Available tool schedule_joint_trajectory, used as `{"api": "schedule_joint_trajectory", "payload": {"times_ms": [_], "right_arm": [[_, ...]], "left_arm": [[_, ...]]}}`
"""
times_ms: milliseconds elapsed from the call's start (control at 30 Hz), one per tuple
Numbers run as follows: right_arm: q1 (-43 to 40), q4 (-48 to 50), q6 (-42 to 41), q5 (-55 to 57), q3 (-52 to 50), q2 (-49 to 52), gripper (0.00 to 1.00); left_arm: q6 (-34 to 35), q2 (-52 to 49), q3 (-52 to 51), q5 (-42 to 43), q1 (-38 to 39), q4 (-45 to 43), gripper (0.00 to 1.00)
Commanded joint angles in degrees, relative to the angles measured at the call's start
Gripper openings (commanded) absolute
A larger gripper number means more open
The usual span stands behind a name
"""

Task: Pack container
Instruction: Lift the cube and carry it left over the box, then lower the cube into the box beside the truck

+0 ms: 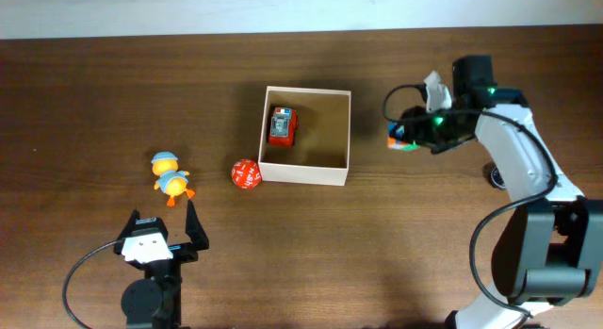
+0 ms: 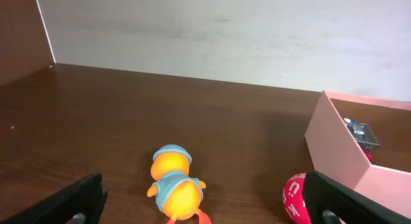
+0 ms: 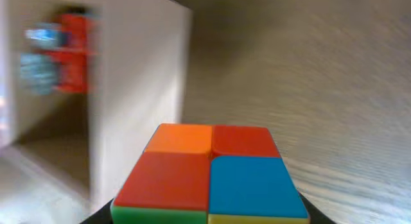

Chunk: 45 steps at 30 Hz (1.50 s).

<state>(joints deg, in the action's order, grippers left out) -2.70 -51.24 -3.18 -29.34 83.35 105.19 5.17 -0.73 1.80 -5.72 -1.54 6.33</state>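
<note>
The container (image 1: pixel 337 131), a square white-walled box with tan inside, sits mid-table and holds a small red toy (image 1: pixel 281 125). It also shows in the left wrist view (image 2: pixel 334 144) and the right wrist view (image 3: pixel 138 83). My right gripper (image 1: pixel 407 133) is right of the container, shut on a multicoloured cube (image 3: pixel 210 172) with orange, red and blue tiles. My left gripper (image 1: pixel 160 237) is open and empty near the front left edge. An orange duck in a blue cap (image 1: pixel 171 177) lies ahead of it, also in the left wrist view (image 2: pixel 174 184). A red ball (image 1: pixel 245 174) rests against the container's front left corner.
The table is dark brown wood (image 1: pixel 94 93). A pale wall (image 2: pixel 225 38) runs along its far edge. A small dark round thing (image 1: pixel 495 176) sits beside the right arm.
</note>
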Motion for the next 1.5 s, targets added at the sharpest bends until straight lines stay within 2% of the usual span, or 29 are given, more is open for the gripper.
{"api": "schedule_joint_trajectory", "payload": {"times_ms": [0,100,300,500,667,800,1233,1467], "right_arm": [[0.85,-2.62,6.95,-11.63,5.73,0.17,0.50],[3.76,-4.72,10.12,-15.67,9.01,0.17,0.50],[12.46,-0.72,7.63,-13.29,10.54,0.17,0.50],[22.56,6.69,-4.11,7.21,10.51,0.17,0.50],[28.85,8.68,-14.73,27.80,10.51,0.22,0.50],[30.25,9.27,-18.40,35.98,10.49,1.20,0.50],[30.23,11.26,-20.31,37.92,10.45,9.51,0.50],[30.08,12.81,-22.91,39.71,10.45,10.38,0.50]], "left_arm": [[-0.92,0.35,-0.37,0.96,-0.28,-0.13,0.99],[-0.92,0.35,-0.37,0.96,-0.28,-0.13,0.99],[-0.92,0.35,-0.37,0.96,-0.28,-0.13,0.99],[-0.90,0.35,-0.37,0.96,-0.28,-0.13,0.99],[-0.90,0.35,-0.37,0.96,-0.28,-0.13,0.99],[-0.90,0.35,-0.37,0.96,-0.28,-0.13,0.99],[-0.90,0.35,-0.37,0.96,-0.28,-0.13,0.99],[-0.90,0.35,-0.37,0.96,-0.28,-0.13,0.99]]}}
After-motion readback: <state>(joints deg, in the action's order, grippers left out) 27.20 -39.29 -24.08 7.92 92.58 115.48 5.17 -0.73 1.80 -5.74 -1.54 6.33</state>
